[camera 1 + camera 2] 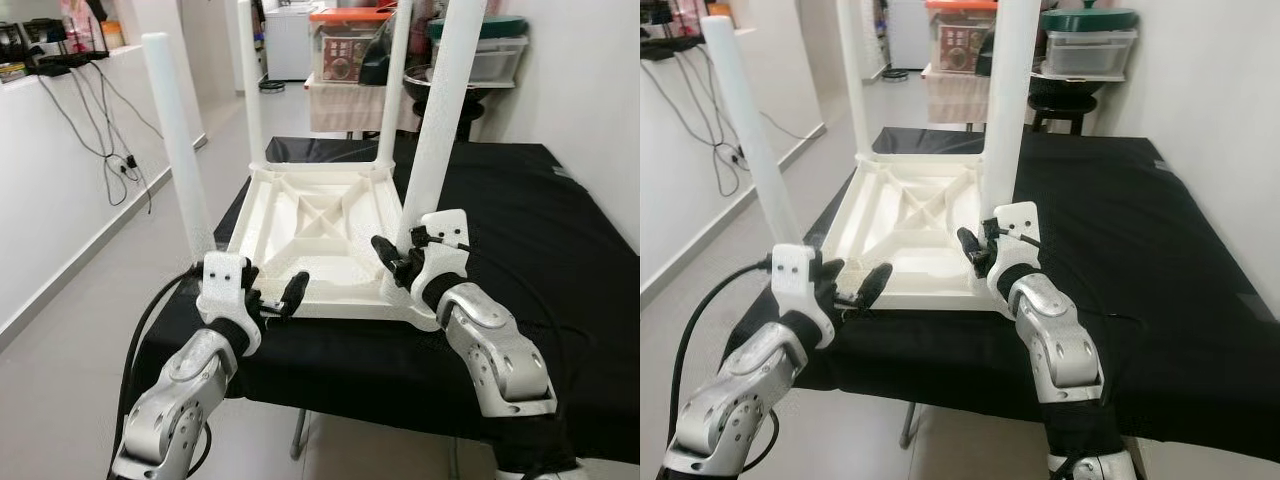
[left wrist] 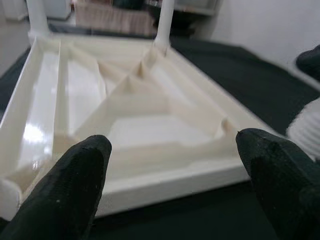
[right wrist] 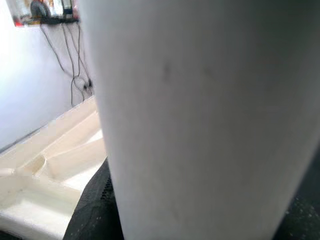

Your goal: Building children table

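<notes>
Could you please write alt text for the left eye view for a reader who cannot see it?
An upturned white children's table lies on a black-covered table, four white legs pointing up. The right gripper clasps the near right leg; the left gripper is open at the near edge.

So the upside-down tabletop (image 1: 315, 235) sits on the table (image 1: 540, 260), near its left and front edges, with four legs sticking up from its corners. The left gripper (image 1: 272, 298) is at the front edge next to the front-left leg (image 1: 178, 150). The right gripper (image 1: 398, 262) is up against the front-right leg (image 1: 440, 110). Storage bins (image 1: 350, 40) sit behind the table, and a wall counter (image 1: 60, 70) runs off to the left.
</notes>
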You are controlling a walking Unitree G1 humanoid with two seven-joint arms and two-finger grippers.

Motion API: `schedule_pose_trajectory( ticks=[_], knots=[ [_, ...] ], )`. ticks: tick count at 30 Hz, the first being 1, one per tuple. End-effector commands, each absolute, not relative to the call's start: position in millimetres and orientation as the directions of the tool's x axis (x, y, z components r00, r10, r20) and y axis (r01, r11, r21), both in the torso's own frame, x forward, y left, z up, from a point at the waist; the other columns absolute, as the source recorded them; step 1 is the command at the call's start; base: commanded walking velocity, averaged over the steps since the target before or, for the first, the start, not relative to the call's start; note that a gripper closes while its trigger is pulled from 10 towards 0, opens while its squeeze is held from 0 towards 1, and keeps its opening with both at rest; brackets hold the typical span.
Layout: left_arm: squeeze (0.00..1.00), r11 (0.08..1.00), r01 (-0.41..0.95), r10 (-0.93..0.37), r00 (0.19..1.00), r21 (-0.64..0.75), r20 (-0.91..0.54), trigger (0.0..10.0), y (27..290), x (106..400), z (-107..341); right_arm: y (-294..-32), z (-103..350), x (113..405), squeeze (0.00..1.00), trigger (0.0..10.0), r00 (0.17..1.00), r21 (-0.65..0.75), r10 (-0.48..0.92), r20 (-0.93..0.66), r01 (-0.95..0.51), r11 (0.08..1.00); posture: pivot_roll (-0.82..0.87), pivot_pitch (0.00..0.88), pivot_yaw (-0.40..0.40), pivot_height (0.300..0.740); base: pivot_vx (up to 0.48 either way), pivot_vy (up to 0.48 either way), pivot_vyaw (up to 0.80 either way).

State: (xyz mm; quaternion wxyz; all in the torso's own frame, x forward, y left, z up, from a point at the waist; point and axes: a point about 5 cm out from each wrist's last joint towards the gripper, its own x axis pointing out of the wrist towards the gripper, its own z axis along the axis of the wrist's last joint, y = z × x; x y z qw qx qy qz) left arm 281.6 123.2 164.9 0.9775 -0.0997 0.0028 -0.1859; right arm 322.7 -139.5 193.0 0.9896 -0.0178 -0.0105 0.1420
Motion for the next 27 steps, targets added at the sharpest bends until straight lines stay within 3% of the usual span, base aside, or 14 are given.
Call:
schedule_pose_trajectory(
  ticks=[1, 6, 11, 20, 27],
  knots=[
    [0.00, 0.924, 0.349, -0.353, 0.936, -0.157, 0.005, 10.0, 126, 280, 160, -133, 193, 316, 0.00, 10.0, 0.951, -0.021, 0.305, 0.052, -0.304, 0.952, -0.05, 0.043, 0.018, 0.740, 0.000, -0.458, 0.00],
    [0.00, 0.944, 0.320, -0.323, 0.946, -0.076, -0.034, 10.0, 129, 277, 150, -129, 182, 307, 0.00, 10.0, 0.944, 0.078, 0.324, 0.069, -0.329, 0.941, -0.05, 0.040, 0.018, 0.740, 0.000, -0.349, 0.00],
    [0.00, 0.939, 0.337, -0.341, 0.939, -0.075, -0.051, 10.0, 134, 262, 140, -128, 175, 295, 0.00, 10.0, 0.937, 0.103, 0.339, 0.087, -0.347, 0.932, -0.05, 0.026, 0.018, 0.740, 0.000, 0.000, 0.00],
    [0.00, 0.934, 0.351, -0.352, 0.936, -0.060, -0.009, 10.0, 130, 268, 144, -125, 178, 299, 0.00, 10.0, 0.933, 0.122, 0.349, 0.092, -0.359, 0.925, -0.06, 0.000, 0.016, 0.740, 0.000, 0.000, 0.00],
    [0.00, 0.932, 0.354, -0.354, 0.935, -0.082, 0.012, 10.0, 124, 270, 145, -124, 187, 304, 0.00, 10.0, 0.923, 0.129, 0.362, 0.131, -0.378, 0.917, -0.07, 0.000, 0.005, 0.740, 0.286, 0.000, -0.69]
  ],
)
